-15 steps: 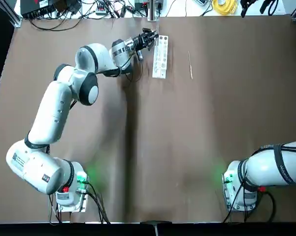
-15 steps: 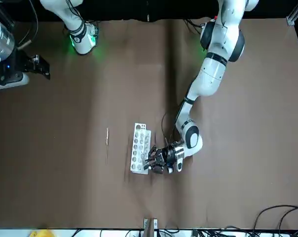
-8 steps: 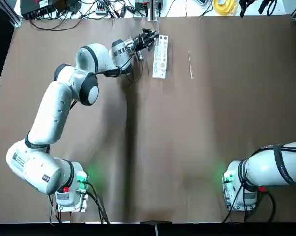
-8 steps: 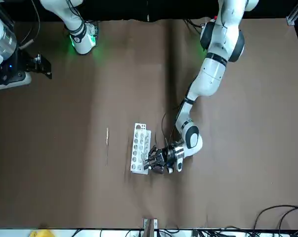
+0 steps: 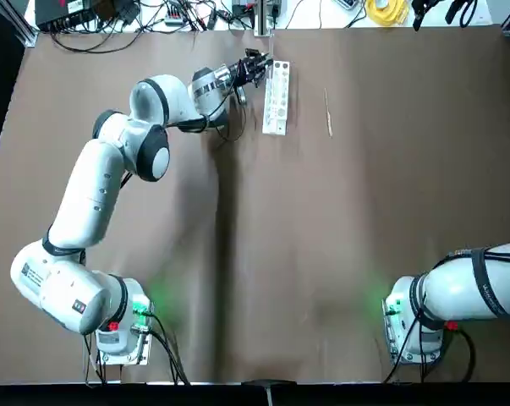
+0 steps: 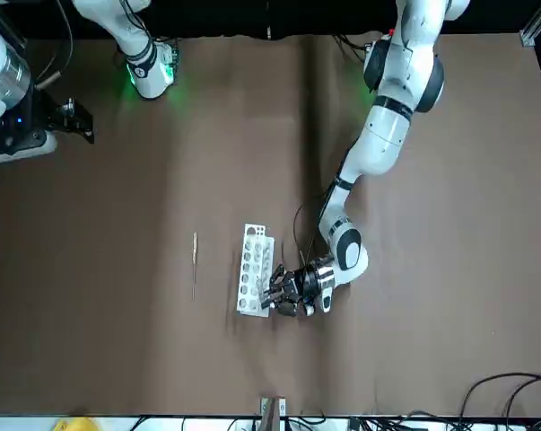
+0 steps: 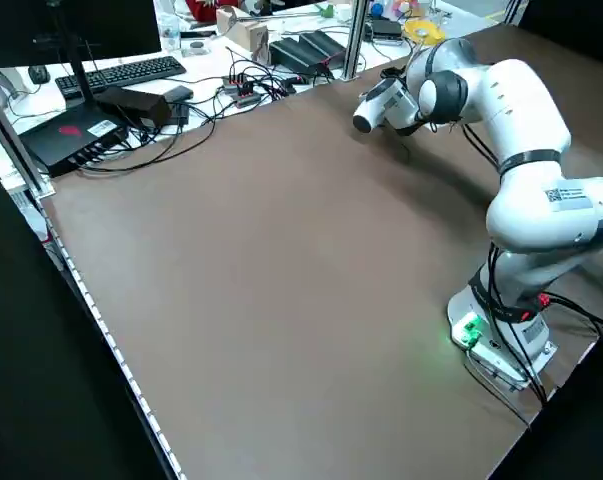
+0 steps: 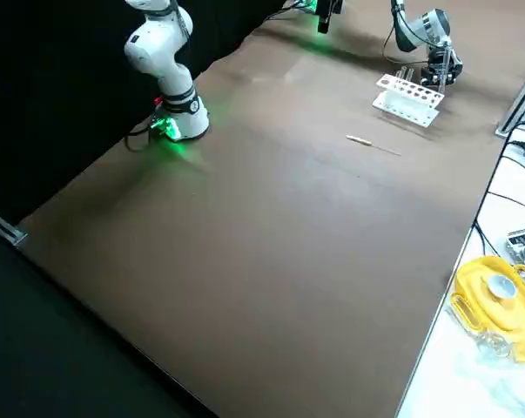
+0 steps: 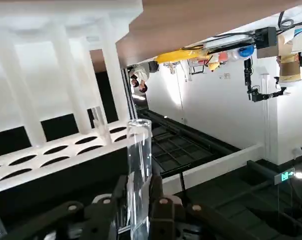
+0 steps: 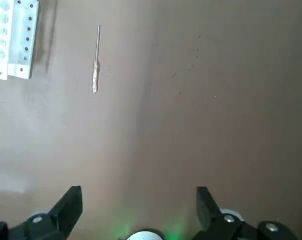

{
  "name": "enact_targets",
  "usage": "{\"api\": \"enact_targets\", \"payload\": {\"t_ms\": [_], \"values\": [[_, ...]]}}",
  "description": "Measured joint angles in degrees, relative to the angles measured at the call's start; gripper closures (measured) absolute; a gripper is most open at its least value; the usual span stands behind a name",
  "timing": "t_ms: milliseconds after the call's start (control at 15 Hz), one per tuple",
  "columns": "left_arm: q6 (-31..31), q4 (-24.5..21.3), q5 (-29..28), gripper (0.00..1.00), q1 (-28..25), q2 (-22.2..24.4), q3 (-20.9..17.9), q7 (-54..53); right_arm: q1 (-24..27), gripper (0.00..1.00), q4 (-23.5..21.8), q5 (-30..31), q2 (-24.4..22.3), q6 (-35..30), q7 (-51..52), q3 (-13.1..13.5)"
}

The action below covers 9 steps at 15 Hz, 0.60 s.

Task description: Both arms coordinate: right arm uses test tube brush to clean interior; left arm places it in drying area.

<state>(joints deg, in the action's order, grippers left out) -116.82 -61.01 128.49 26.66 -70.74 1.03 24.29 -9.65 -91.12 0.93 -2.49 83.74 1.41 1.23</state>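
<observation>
My left gripper (image 5: pixel 255 65) is at the far end of the table, against the side of the white rack (image 5: pixel 276 97) that is the drying area. In the left wrist view the left gripper (image 9: pixel 135 205) is shut on a clear glass test tube (image 9: pixel 139 165), which stands just before the rack's row of holes (image 9: pixel 65 147). The test tube brush (image 5: pixel 328 112) lies flat on the mat to the right of the rack, untouched. My right gripper (image 10: pixel 139 205) is open and empty, pulled back high near its base, far from the brush (image 10: pixel 96 65).
Brown mat (image 5: pixel 322 237) covers the table. Cables and a black box (image 5: pixel 68 13) line the far edge, with a yellow object (image 5: pixel 388 10) beyond it. A metal post (image 5: pixel 263 17) stands just past the rack. The arm bases (image 5: pixel 119 334) sit at the near edge.
</observation>
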Motion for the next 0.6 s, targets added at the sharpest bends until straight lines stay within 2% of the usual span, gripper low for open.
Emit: {"api": "enact_targets", "payload": {"t_ms": [600], "values": [[0.0,0.5,0.0,0.77,-0.2,0.0,0.0,2.4,-0.1,0.0,0.0,0.0,0.0,0.0,0.0,0.0]]}}
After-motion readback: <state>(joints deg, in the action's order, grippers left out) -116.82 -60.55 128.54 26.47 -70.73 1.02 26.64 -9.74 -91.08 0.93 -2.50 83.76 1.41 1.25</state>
